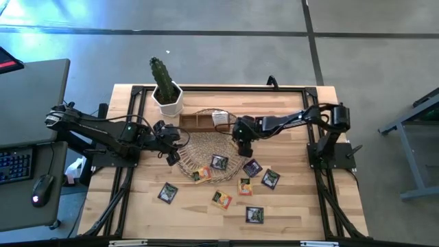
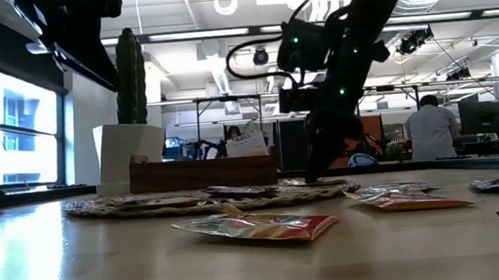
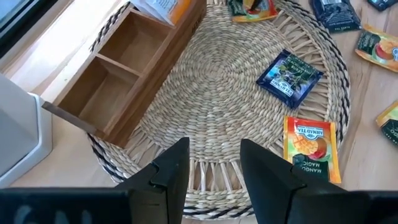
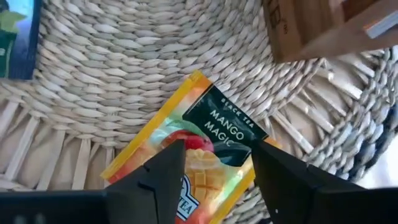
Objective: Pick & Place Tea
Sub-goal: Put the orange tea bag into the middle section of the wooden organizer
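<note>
An open-plan office that doubles as a robotics lab. A wooden table (image 1: pixel 137 206) stands on a grey concrete floor (image 1: pixel 219 55), and a desk beside its left edge carries a keyboard (image 1: pixel 15 167) and mouse (image 1: pixel 41 190). Beyond the table are monitors (image 2: pixel 481 118), ceiling lights, exposed ducts, large windows and a person (image 2: pixel 431 129) at a workstation.

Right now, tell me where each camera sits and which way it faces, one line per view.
High view: overhead, straight down on the wicker mat, both arms visible.
Low view: at tabletop height, level across sachets toward the cactus pot; an arm comes down from above.
Left wrist view: on the left arm, over the mat edge, facing the wooden box; left gripper open.
Right wrist view: on the right arm, close above a Mango Magic sachet; right gripper open.
Shared: both wrist views show mat and box.
</note>
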Tool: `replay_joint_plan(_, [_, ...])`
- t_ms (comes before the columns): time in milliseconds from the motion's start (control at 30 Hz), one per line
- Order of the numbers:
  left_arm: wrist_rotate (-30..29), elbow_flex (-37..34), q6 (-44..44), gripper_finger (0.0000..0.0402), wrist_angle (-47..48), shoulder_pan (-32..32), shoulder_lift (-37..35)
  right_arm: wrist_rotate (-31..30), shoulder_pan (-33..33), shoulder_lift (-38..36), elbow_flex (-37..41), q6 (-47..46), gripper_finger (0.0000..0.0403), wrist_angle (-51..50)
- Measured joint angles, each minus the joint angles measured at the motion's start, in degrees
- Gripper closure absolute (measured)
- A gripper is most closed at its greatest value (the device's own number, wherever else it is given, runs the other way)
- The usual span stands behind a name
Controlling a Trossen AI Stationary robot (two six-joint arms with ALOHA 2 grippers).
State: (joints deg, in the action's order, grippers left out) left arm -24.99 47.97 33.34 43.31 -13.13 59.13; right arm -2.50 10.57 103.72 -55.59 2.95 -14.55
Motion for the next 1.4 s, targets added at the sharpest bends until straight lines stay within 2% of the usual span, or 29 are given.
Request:
replay_joint_plan(100, [0.0, 0.0, 0.0, 0.0261, 0.0, 0.0, 0.0, 1.4, 0.8, 2.1, -0.1, -2.9, 0.0217, 0.5])
replay_joint_plan(200, [0.0, 0.0, 0.0, 0.0261, 0.1, 0.0, 0.0, 2.6, 1.5, 3.5, -0.2, -3.4, 0.0242, 0.7])
replay_joint_plan(300, [0.0, 0.0, 0.0, 0.0261, 0.1, 0.0, 0.0, 5.1, 2.1, 3.8, -0.2, -4.0, 0.0296, 0.4])
replay_joint_plan(400, [0.0, 0.0, 0.0, 0.0261, 0.1, 0.0, 0.0, 8.1, 2.7, 3.6, -0.1, -4.2, 0.0368, 0.0])
replay_joint_plan(467, [0.0, 0.0, 0.0, 0.0261, 0.0, 0.0, 0.0, 8.7, 2.7, 3.6, -0.1, -4.1, 0.0393, -0.2])
replay_joint_plan(600, [0.0, 0.0, 0.0, 0.0261, 0.1, 0.0, 0.0, 8.4, 2.3, 3.6, -0.1, -4.4, 0.0381, -0.3])
replay_joint_plan(733, [0.0, 0.0, 0.0, 0.0261, 0.0, 0.0, 0.0, 6.6, 1.5, 2.2, 0.1, -4.4, 0.0399, -0.5])
replay_joint_plan(1000, [1.3, 0.0, 0.6, 0.0261, -1.3, 0.0, 0.0, 1.7, 0.1, -2.9, 0.4, -0.1, 0.0355, -1.7])
replay_joint_plan(1167, [1.8, 0.0, 0.3, 0.0261, -4.6, 0.0, 0.0, 1.5, -0.2, -2.9, 0.4, 4.2, 0.0308, -1.5])
replay_joint_plan(1400, [2.0, 0.0, 0.0, 0.0261, -4.7, 0.0, 0.0, 1.7, 1.1, -3.0, 0.4, 14.8, 0.0245, -0.6])
